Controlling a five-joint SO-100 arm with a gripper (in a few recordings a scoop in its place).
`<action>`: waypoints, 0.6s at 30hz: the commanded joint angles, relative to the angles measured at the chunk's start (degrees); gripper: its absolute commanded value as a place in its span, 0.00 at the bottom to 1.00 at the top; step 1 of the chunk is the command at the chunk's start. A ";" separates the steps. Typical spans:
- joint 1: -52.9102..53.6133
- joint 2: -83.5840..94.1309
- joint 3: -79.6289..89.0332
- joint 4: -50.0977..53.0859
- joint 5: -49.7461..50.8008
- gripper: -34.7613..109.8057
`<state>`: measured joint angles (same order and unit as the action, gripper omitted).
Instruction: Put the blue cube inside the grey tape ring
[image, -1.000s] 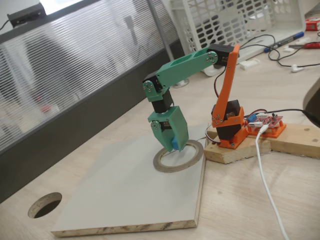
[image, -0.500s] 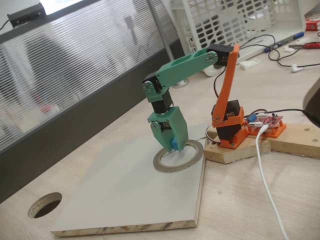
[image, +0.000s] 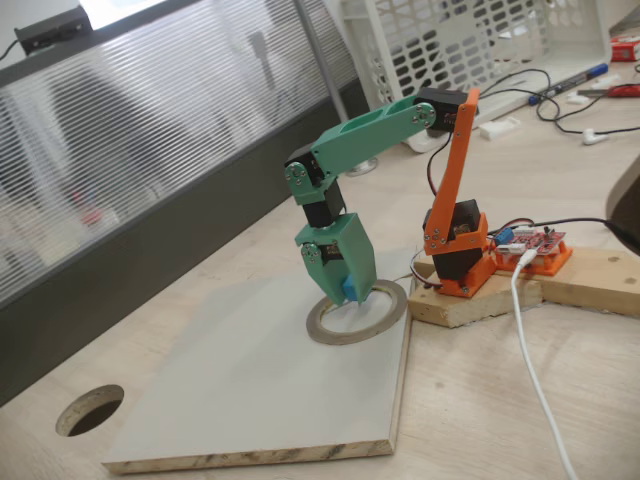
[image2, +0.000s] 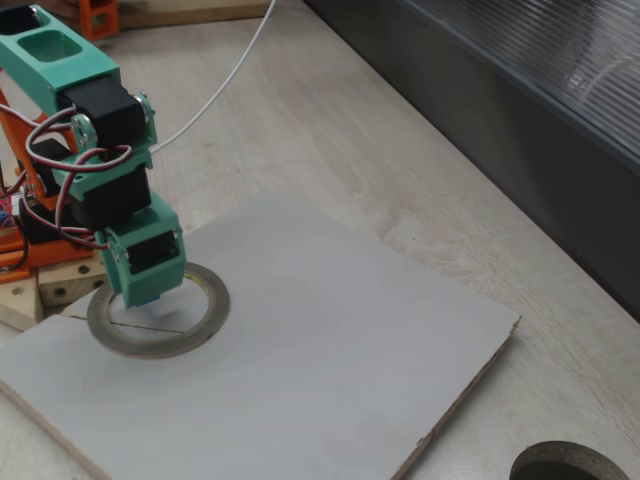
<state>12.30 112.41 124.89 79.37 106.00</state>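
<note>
Fixed views, both: my green gripper (image: 350, 292) points straight down over the grey tape ring (image: 357, 313), its tip inside the ring's hollow, toward the side nearest my orange base (image: 455, 262). The blue cube (image: 349, 290) shows at my fingertips, so I judge the jaws closed on it, parted only by the cube itself; whether it already touches the board inside the ring, I cannot tell. From the other side my gripper (image2: 148, 292) hides the cube, its tip over the ring's (image2: 160, 326) far rim and hollow. The ring lies flat on the pale grey board (image: 250, 390), close to the wooden blocks (image: 470, 300) under my base. To finish well, I should lower until the cube rests on the board, part the fingers only slightly, and lift vertically, keeping off the ring's inner edge.
</note>
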 joint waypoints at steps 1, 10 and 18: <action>0.44 1.14 0.70 0.70 0.79 0.26; 0.79 2.02 0.70 0.88 0.88 0.27; 0.35 2.20 0.62 0.97 0.97 0.46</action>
<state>12.39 112.68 125.24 79.63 106.00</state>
